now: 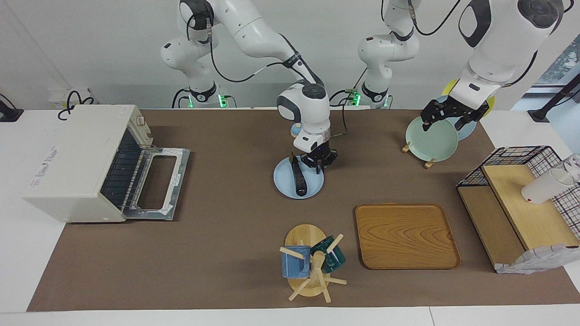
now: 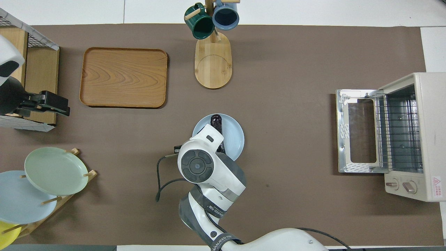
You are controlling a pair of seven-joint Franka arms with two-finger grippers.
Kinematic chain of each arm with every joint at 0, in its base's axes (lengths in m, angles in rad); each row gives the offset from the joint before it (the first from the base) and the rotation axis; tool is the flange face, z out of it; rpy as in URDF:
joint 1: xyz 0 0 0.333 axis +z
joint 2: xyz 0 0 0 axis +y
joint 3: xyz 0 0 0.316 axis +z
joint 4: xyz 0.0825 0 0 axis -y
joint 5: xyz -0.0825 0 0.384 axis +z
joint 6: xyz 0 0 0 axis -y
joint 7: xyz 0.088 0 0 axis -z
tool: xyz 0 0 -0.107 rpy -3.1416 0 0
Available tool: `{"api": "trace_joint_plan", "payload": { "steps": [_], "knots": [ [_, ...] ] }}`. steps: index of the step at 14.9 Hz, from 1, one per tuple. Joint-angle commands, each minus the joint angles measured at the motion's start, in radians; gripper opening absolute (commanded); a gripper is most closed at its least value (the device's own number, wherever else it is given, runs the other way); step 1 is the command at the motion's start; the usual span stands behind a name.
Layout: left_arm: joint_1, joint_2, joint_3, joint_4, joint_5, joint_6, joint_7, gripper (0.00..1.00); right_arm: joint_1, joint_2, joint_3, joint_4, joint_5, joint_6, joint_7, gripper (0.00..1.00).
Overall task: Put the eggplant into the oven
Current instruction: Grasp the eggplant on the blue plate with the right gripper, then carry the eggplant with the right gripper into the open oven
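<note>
The eggplant (image 1: pixel 297 179) (image 2: pixel 216 122), long and dark purple, lies on a pale blue plate (image 1: pixel 283 181) (image 2: pixel 234 136) at mid-table. My right gripper (image 1: pixel 318 165) is down at the plate's rim beside the eggplant, on the side toward the left arm's end, with its fingertips closed on that rim. From overhead its own wrist hides it. The off-white oven (image 1: pixel 77 158) (image 2: pixel 423 132) stands at the right arm's end, its door (image 1: pixel 156 181) dropped open and the wire rack showing. My left gripper (image 1: pixel 446 117) (image 2: pixel 52 104) waits open in the air near the plate rack.
A rack with green, blue and yellow plates (image 1: pixel 430 138) stands near the left arm's base. A wooden tray (image 1: pixel 405 235) and a mug tree with two mugs (image 1: pixel 310 262) lie farther from the robots. A wire basket with wooden shelves (image 1: pixel 521 213) and a white cup fills the left arm's end.
</note>
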Motion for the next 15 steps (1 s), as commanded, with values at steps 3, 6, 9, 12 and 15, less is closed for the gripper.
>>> {"api": "trace_joint_plan", "payload": {
  "steps": [3, 6, 9, 12, 15],
  "knots": [
    [0.017, -0.032, -0.010, -0.029, 0.012, 0.013, 0.013, 1.00, 0.008, -0.025, -0.001, 0.052, -0.147, -0.199, -0.027, 0.00],
    [0.018, -0.032, -0.008, -0.031, 0.012, 0.015, 0.010, 1.00, -0.001, -0.023, -0.003, 0.178, -0.272, -0.468, -0.036, 0.00],
    [0.017, -0.033, -0.008, -0.031, 0.014, 0.011, 0.008, 1.00, -0.082, -0.112, -0.010, 0.134, -0.319, -0.542, -0.068, 0.00],
    [0.018, -0.033, -0.008, -0.032, 0.014, 0.021, 0.016, 1.00, -0.261, -0.239, -0.010, 0.044, -0.331, -0.556, -0.241, 0.00],
    [0.018, -0.033, -0.008, -0.034, 0.014, 0.016, 0.014, 1.00, -0.453, -0.351, -0.009, -0.047, -0.330, -0.582, -0.436, 0.00]
  ]
}}
